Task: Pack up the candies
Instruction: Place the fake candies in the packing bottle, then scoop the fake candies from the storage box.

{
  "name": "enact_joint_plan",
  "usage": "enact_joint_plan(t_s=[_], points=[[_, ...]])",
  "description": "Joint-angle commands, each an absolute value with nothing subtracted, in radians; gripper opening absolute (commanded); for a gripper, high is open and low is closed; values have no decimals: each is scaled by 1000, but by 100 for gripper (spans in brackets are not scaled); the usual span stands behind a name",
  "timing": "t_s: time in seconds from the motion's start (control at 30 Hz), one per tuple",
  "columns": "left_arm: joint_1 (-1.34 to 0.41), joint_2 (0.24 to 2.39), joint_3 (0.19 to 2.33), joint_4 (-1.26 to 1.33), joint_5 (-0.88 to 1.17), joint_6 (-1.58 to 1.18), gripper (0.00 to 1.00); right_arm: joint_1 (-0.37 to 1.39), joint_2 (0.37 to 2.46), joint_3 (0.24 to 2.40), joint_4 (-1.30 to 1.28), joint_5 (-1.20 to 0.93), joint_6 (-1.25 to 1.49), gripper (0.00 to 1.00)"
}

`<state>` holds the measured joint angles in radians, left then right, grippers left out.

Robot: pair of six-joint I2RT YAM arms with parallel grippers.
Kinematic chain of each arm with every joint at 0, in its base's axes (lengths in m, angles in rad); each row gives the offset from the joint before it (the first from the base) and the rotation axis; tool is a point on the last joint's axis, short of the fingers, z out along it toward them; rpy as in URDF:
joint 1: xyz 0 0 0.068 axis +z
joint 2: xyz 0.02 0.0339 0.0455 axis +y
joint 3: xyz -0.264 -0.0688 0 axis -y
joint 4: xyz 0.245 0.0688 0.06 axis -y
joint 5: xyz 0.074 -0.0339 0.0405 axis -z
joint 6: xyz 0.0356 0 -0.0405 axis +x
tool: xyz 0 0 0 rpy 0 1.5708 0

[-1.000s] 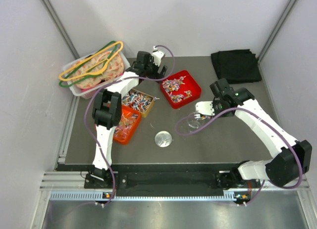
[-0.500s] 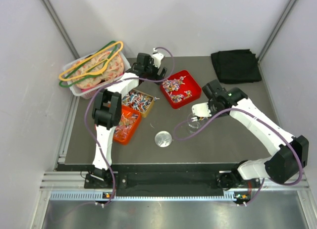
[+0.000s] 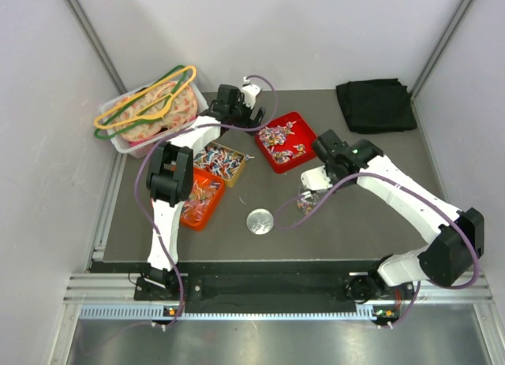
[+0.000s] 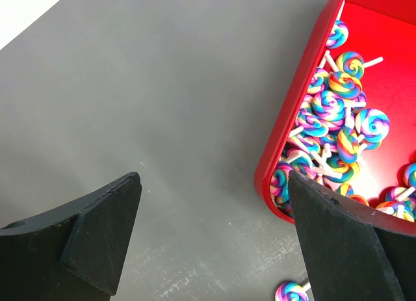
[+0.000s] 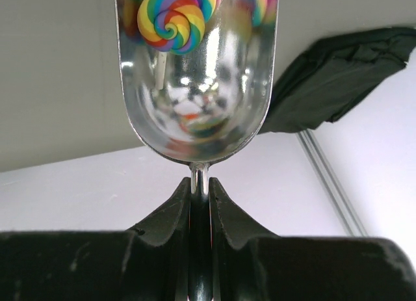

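Right gripper (image 5: 200,192) is clenched on the thin handle of the metal scoop (image 5: 198,99). Handle and bowl run in one line straight out from the jaws. The bowl holds a few candies (image 5: 174,20) (rainbow swirl lollipops on white sticks), sitting toward its far end.

From above, the scoop (image 3: 305,200) hangs over a clear jar, just off the near corner of the red tray (image 3: 310,135), where most of the candies (image 3: 281,139) lie. The scoop's long axis points near-left, away from my right wrist and toward the round silver piece (image 3: 260,221) (lid or tin, cannot tell).

Left gripper (image 4: 213,184) is released, jaws spread wide with nothing between them, low over the table at the tray's far-left side. Its right finger (image 4: 344,242) overlaps the tray rim (image 4: 281,155) in the wrist view. One stray candy (image 4: 290,292) lies on the table beside that rim.

My read: the right arm owns the load and is nearer to wherever it dumps. The bowl is being tipped so the sweets slide out the open end.

There is open table between the red tray and the silver piece. The yellow tray (image 3: 220,162) and orange tray (image 3: 200,198) are further left, by the left arm. The black cloth (image 3: 376,105) is well apart at the far right.
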<state>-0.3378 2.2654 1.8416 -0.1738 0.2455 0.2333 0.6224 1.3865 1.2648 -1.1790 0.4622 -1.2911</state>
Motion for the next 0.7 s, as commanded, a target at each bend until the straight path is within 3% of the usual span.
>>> enact_joint_plan(t_s=[0.0, 0.43, 0.67], points=[[-327, 2195, 1838, -117, 262, 222, 99, 647, 1387, 1319, -1177, 540, -1325, 0], [-327, 2198, 1832, -106, 268, 210, 99, 698, 1404, 1356, -1193, 614, -1356, 0], [-324, 2214, 1856, -109, 272, 215, 99, 663, 1408, 1485, -1252, 479, -1289, 0]])
